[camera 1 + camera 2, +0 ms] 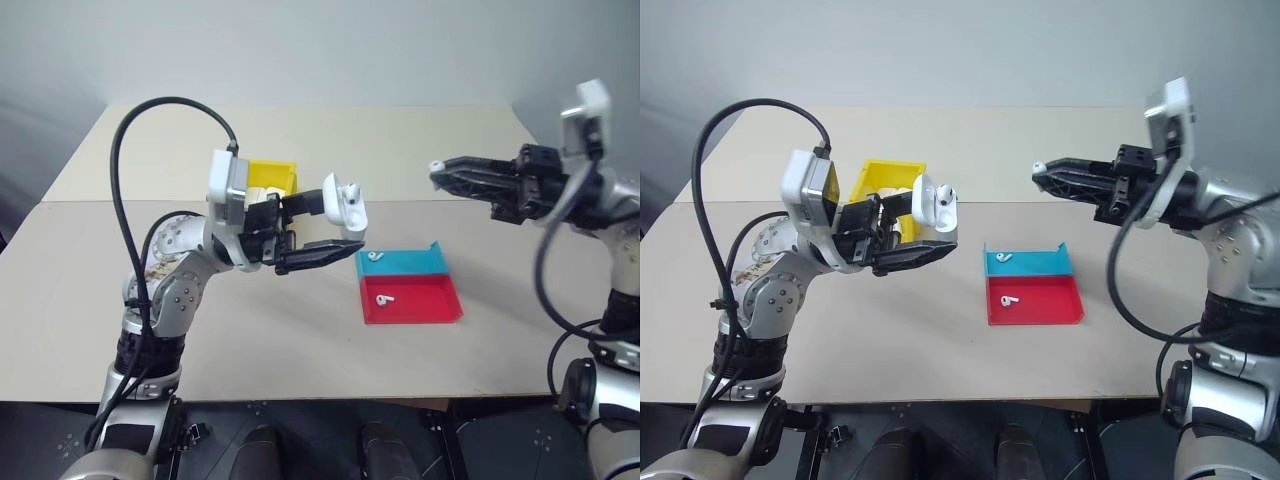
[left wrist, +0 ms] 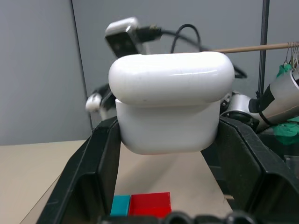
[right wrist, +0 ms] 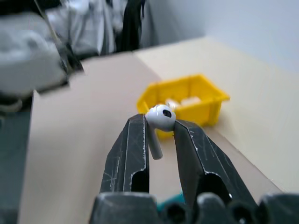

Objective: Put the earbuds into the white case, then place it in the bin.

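Observation:
My left gripper [image 1: 345, 225] is raised above the table's left middle and shut on the white case [image 1: 347, 208], whose lid looks hinged open; the left wrist view has the case [image 2: 170, 102] wedged between both black fingers [image 2: 100, 158]. My right gripper [image 1: 438, 172] hovers high on the right, pointing left toward the case with a gap between them. It is shut on one earbud [image 3: 160, 116], stem hanging down. A second earbud [image 1: 374, 256] lies on the teal tray, a third [image 1: 384, 297] on the red tray. The yellow bin [image 1: 272, 175] sits behind my left gripper.
The teal tray [image 1: 405, 262] and red tray [image 1: 420, 300] lie one behind the other in the table's middle, below and between the two grippers. The bin [image 3: 187, 95] holds a few pale items. A black cable [image 1: 150, 130] loops over my left arm.

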